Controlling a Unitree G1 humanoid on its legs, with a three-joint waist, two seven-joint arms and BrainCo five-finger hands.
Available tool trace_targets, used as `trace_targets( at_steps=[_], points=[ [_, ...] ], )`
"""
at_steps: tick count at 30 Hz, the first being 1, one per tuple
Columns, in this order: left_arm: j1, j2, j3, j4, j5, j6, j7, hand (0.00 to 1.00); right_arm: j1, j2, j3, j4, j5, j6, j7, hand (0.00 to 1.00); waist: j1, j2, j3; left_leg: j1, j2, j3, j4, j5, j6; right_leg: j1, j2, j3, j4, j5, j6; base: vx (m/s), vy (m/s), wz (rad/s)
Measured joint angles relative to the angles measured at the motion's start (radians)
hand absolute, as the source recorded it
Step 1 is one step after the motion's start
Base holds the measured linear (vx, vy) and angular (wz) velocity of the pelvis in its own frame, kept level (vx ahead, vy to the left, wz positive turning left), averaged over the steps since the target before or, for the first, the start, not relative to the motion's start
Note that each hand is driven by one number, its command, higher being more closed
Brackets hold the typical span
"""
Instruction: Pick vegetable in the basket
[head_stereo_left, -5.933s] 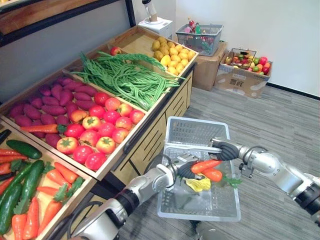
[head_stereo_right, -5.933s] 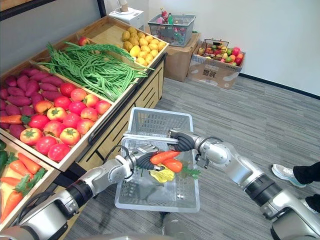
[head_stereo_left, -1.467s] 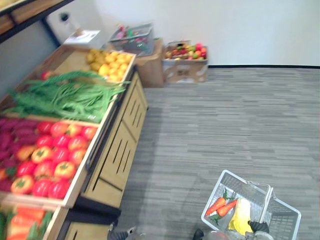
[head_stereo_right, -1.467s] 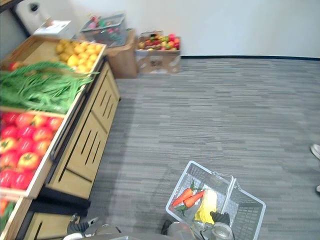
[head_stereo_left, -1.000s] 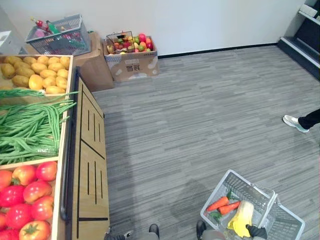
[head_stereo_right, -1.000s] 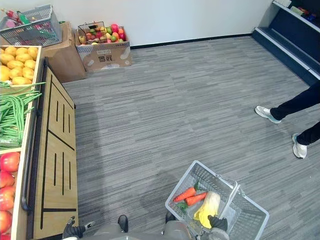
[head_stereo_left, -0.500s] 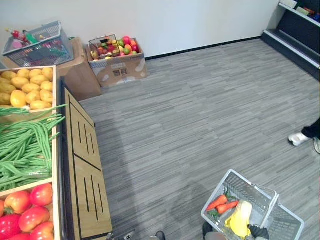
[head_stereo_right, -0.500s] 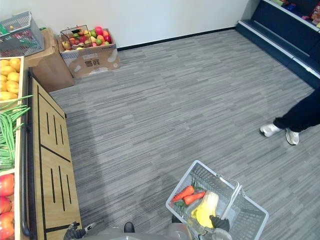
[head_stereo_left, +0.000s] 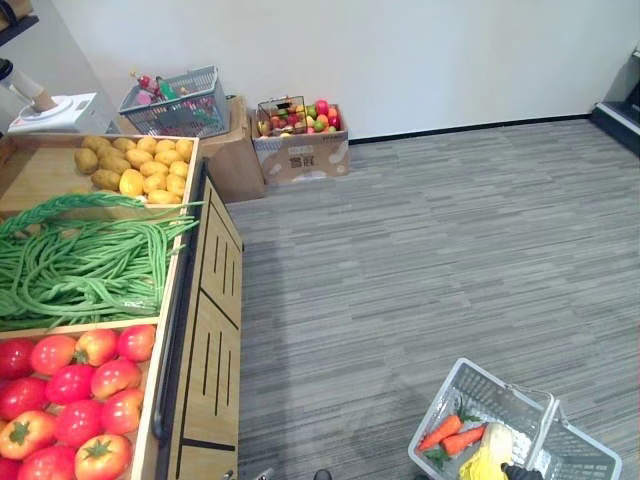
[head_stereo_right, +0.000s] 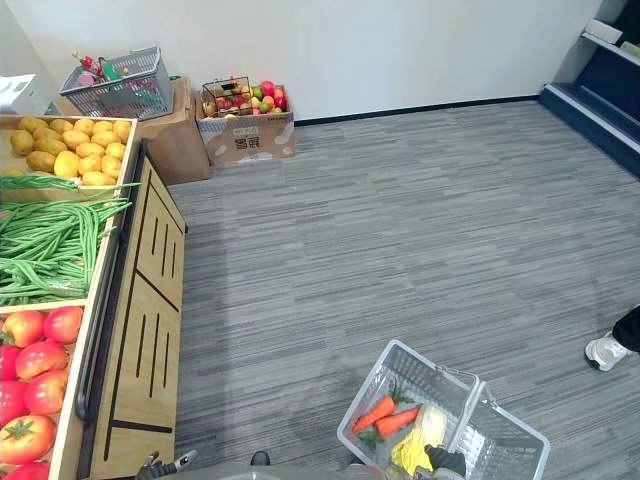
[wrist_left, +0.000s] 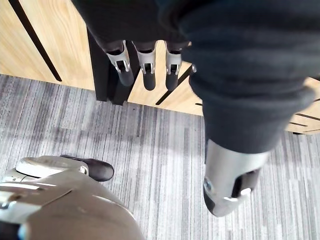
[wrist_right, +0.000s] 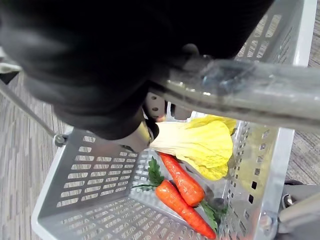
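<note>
My view swings back toward the produce stand (head_stereo_right: 150, 300). My right hand (wrist_right: 141, 135) stays clamped on the basket (wrist_right: 85, 170) handle, with the carrots (wrist_right: 182, 185) and cabbage (wrist_right: 200, 142) inside. My left hand (wrist_left: 145, 67) hangs slack, so more picking seems possible.

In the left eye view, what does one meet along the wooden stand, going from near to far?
Tomatoes → green beans → yellow produce → grey basket on a carton, past the stand's end.
</note>
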Motion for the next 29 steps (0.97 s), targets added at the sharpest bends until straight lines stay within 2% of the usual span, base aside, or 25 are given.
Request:
trace_targets(
  at_steps=[11, 21, 29],
  points=[
    [-0.006, 0.014, -0.028, 0.039, -0.007, 0.001, 0.0, 0.0, 0.02, 0.004, -0.035, 0.051, 0.119, 0.003, -0.003, 1.0, -0.009, -0.002, -0.023, 0.03, -0.003, -0.001, -0.029, -0.001, -0.008, 0.042, 0.001, -0.015, -0.037, 0.0, 0.001, 0.04, -0.01, 0.02],
    [-0.008, 0.027, -0.064, 0.061, -0.029, 0.001, -0.001, 0.0, 0.024, 0.005, -0.063, 0.069, 0.123, 0.007, -0.004, 1.0, -0.009, -0.006, -0.03, 0.039, 0.0, -0.013, -0.027, -0.006, -0.016, 0.057, 0.0, -0.034, -0.042, 0.0, 0.001, -0.03, -0.019, 0.03],
    [-0.008, 0.037, -0.094, 0.067, -0.037, 0.001, -0.002, 0.0, 0.029, 0.003, -0.029, 0.069, 0.122, 0.004, -0.004, 1.0, -0.009, -0.014, -0.039, 0.026, -0.003, -0.045, -0.036, 0.01, -0.012, 0.058, 0.003, -0.068, -0.042, 0.0, 0.001, -0.04, -0.025, 0.13]
  ],
)
